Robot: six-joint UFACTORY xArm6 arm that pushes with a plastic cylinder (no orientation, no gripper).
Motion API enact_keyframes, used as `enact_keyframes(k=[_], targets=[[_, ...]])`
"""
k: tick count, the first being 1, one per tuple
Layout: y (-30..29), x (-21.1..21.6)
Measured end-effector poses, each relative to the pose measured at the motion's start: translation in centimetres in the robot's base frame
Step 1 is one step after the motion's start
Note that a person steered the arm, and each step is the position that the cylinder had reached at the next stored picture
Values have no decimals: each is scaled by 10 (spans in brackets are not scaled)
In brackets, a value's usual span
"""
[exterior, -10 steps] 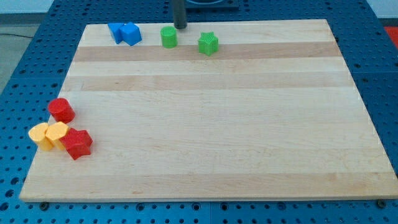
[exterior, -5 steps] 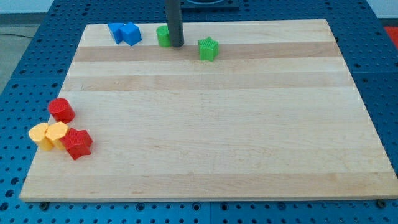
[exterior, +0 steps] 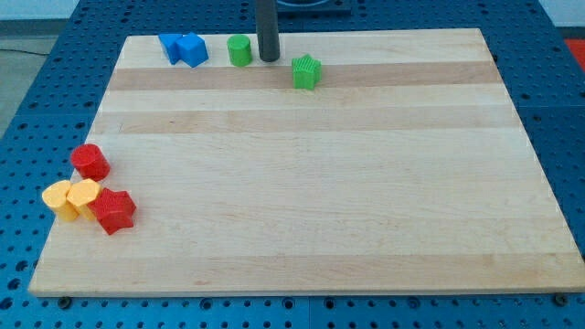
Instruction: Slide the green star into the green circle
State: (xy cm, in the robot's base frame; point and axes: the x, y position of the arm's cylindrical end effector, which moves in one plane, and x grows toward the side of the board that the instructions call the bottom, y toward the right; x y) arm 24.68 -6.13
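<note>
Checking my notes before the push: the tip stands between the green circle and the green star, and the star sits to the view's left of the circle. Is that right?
Not quite. The camera view shows the green star to the view's right of the green circle, not its left. The rest holds: my tip stands between them, nearer the circle.
</note>
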Motion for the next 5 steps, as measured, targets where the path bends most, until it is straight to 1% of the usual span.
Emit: enact_keyframes(k=[2, 3, 4, 5], targets=[[-47, 0], [-53, -4], [11, -36], [90, -51]])
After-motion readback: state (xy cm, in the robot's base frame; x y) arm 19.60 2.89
